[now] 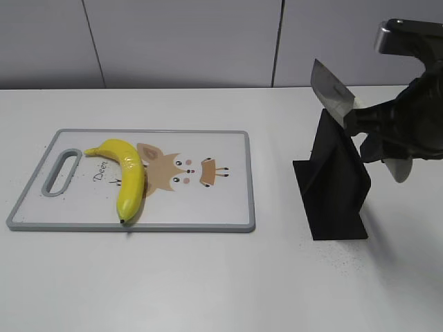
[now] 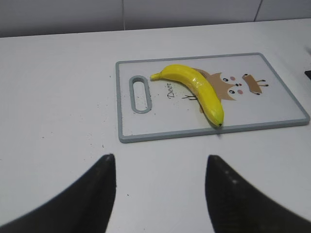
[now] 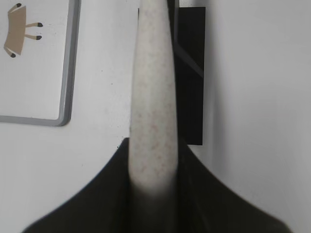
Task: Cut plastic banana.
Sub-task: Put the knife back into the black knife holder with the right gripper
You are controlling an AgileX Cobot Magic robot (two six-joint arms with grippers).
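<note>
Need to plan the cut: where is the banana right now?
In the exterior view the plastic banana lies on the left half of the cutting board, beside the handle slot, far left of the knife stand.

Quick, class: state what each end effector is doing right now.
Left end effector: open, empty, short of the cutting board.
Right end effector: closed on the knife handle, above the black stand.

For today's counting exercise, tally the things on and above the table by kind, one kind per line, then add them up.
Plastic banana: 1
Cutting board: 1
Knife: 1
Black knife stand: 1
Total: 4
</note>
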